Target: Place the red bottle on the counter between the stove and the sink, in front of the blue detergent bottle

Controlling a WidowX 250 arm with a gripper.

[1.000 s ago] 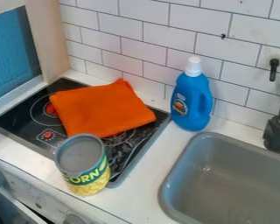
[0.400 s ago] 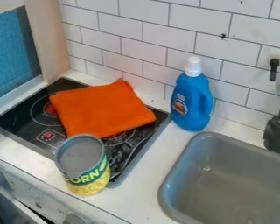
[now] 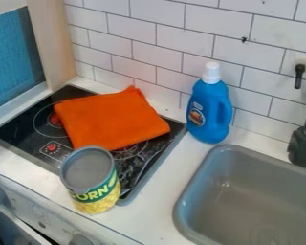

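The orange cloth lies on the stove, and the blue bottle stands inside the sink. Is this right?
Not quite: the blue bottle stands on the counter, beside the sink, as the camera view shows. The orange cloth does lie on the stove.

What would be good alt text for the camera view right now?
An orange cloth lies on a black stovetop, with a can at its front edge. To the right, a blue bottle with a white cap stands against a tiled wall, behind a gray sink.
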